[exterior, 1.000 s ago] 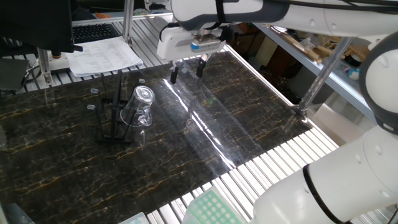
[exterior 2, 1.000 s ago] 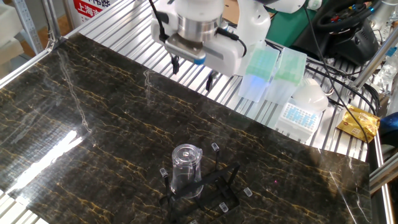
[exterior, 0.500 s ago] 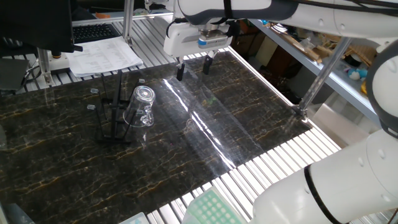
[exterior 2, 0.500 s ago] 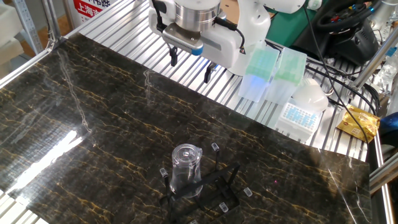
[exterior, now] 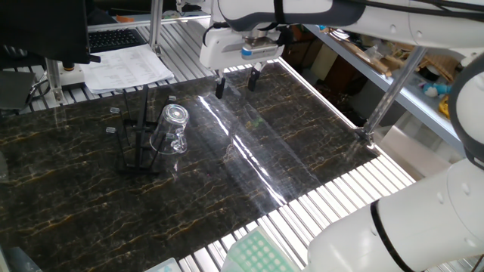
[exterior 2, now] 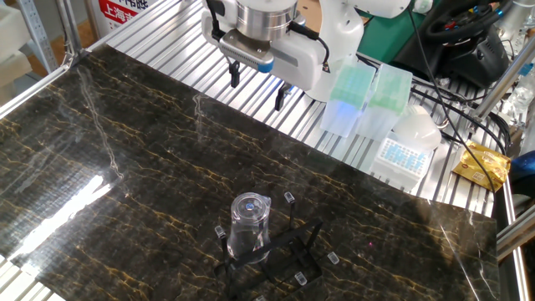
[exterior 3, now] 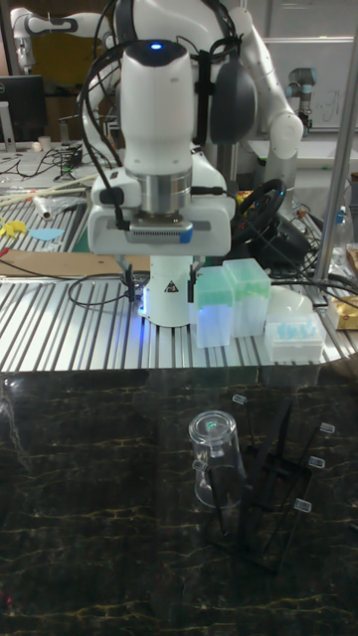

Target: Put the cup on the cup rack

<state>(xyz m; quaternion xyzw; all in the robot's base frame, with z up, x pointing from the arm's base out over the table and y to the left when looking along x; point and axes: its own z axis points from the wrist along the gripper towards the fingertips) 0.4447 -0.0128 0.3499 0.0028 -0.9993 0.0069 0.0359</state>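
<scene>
Gripper (exterior: 235, 81) wide open, empty, hanging above the far table (exterior: 302, 136) edge, well apart from cup. Cup (exterior: 170, 130) sits upside-down on rack (exterior: 136, 140), base up, tilted on a prong. Rack upright on dark marble top, pale prong tips showing

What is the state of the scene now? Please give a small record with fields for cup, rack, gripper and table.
cup: clear glass, upside down, hung tilted on the rack
cup rack: black wire stand with pale prong tips, standing on the table
gripper: open, empty, raised near the table's far edge, apart from the cup
table: dark marbled top
</scene>
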